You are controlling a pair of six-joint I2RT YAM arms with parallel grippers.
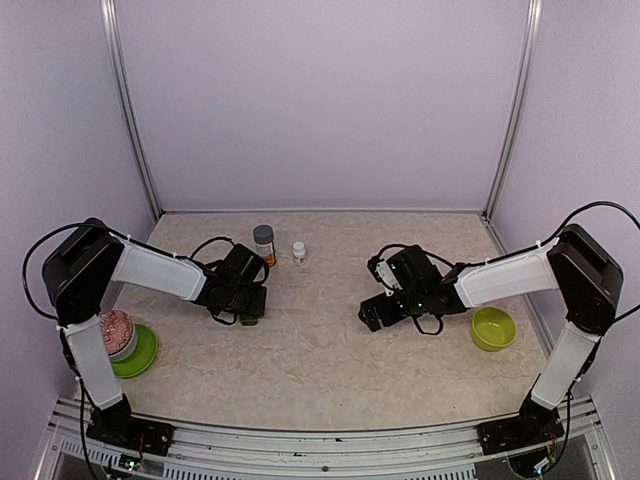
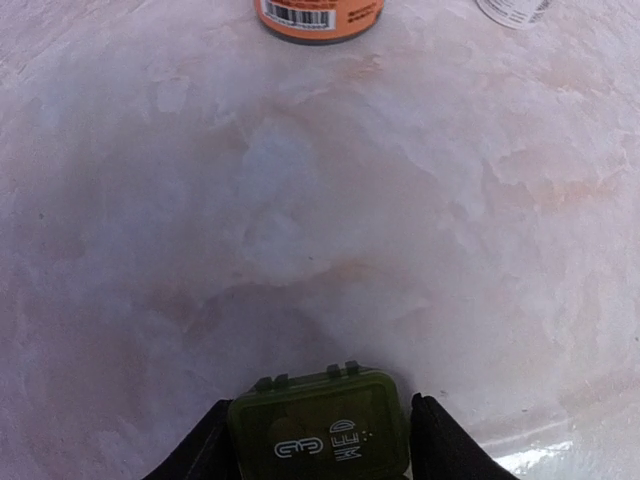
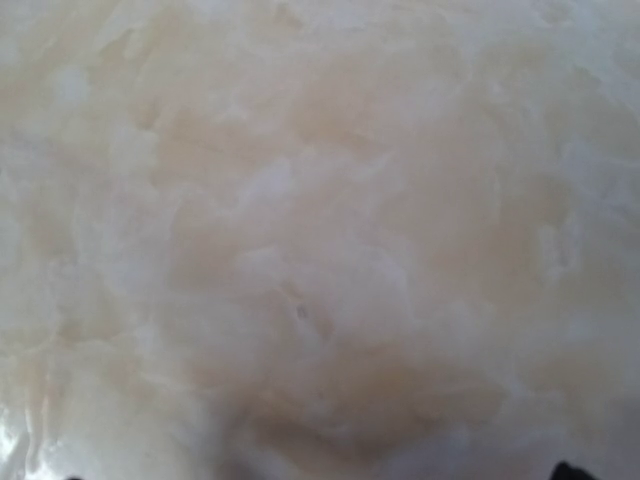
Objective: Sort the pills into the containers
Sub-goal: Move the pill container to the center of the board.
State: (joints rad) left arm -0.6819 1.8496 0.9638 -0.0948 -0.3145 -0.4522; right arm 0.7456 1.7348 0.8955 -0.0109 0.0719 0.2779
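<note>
I see the left gripper low over the pale marbled table, a little left of the middle. Its two black fingers stand against both sides of the small dark olive-green plastic pill box, so this claw is clamped on the box. In the left wrist view only one square compartment of the box shows. Its flip lid is down, with pale printed letters on top and two small hinges on the far edge. The box rests on the table, near the tall orange plastic pill bottle with a grey cap and the small white plastic bottle. Both bottles stand upright beyond the box, apart from it and apart from each other. The right gripper hangs over bare table right of the middle. In its wrist view only the dark tips show, at the two bottom corners, so its claw is wide apart and holds nothing. The round lime-green plastic bowl stands near the right arm. On the left side a flat lime-green round plate lies beside the left arm's base, and a round container with a red-patterned top sits on it.
</note>
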